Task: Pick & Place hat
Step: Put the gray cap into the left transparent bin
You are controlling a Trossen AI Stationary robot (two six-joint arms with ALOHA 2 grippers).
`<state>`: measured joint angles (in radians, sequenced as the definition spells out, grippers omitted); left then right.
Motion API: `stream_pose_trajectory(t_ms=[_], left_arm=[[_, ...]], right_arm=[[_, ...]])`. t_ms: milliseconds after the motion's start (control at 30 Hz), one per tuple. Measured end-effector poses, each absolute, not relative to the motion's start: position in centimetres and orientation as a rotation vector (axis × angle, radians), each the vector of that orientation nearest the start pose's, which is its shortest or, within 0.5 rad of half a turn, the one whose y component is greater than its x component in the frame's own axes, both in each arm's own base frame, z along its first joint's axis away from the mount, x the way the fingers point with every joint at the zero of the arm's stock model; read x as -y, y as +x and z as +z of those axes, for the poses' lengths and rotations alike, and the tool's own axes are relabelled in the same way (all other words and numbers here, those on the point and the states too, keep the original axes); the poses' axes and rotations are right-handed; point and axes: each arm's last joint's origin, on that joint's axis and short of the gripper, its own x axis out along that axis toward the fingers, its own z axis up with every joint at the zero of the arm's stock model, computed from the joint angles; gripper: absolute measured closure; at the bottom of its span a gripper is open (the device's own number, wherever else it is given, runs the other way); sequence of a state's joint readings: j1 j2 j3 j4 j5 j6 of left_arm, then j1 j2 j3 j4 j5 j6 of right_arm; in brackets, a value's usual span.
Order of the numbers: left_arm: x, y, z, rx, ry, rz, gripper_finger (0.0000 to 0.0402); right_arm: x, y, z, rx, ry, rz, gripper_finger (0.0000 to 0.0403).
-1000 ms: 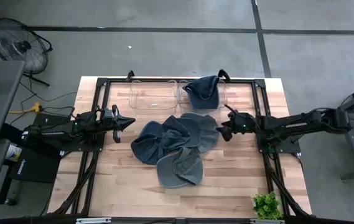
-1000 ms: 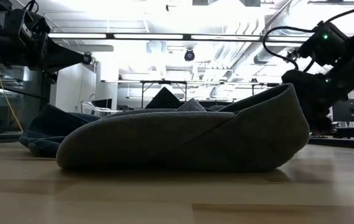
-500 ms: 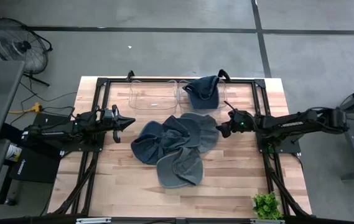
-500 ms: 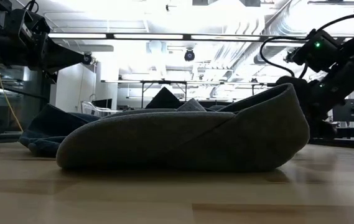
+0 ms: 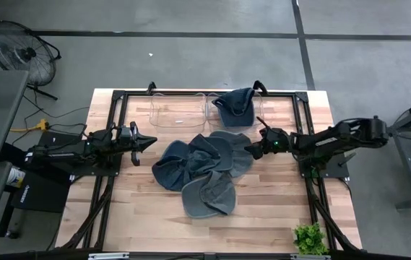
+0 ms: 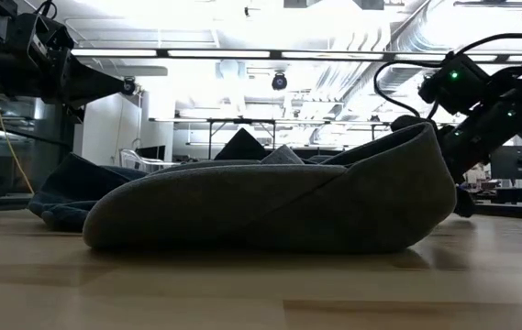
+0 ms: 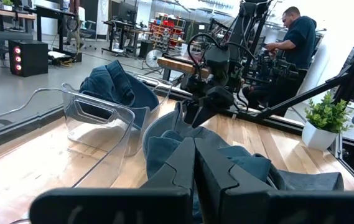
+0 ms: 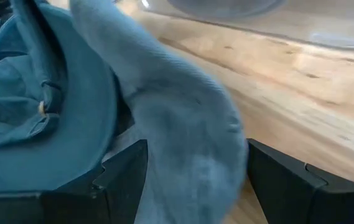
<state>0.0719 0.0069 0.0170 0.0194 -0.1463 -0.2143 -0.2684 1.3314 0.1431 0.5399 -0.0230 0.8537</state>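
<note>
Setting: wooden table on a grey concrete floor; workshop behind, with a person at a bench.

Right gripper: jaws parted, a grey hat brim lying between the fingers; whether they press it, cannot tell. It sits at the pile's edge.

Hats: a loose heap of blue-grey hats just beyond those jaws, spread over the table's middle.

Bins: two clear bins beyond the pile; the one nearer the right gripper holds one hat, the other bin holds none.

Left gripper: jaws closed together, holding nothing, raised just beside the pile's opposite edge.
</note>
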Motion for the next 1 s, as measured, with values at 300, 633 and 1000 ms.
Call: stream_pose_trajectory(t_ms=[300,633,1000], left_arm=[[-1.1,9.6,17.1,0.052,-0.214,0.214,0.0401],[-1.1,9.6,17.1,0.053,-0.215,0.214,0.0401],[-1.1,9.6,17.1,0.053,-0.215,0.214,0.0401]], right_arm=[[4.6,17.8,9.5,-0.546,0.935,-0.453,0.0153],[4.3,17.8,9.4,-0.593,0.965,-0.364,0.0283],[3.3,17.9,9.5,-0.649,0.972,-0.23,0.039]])
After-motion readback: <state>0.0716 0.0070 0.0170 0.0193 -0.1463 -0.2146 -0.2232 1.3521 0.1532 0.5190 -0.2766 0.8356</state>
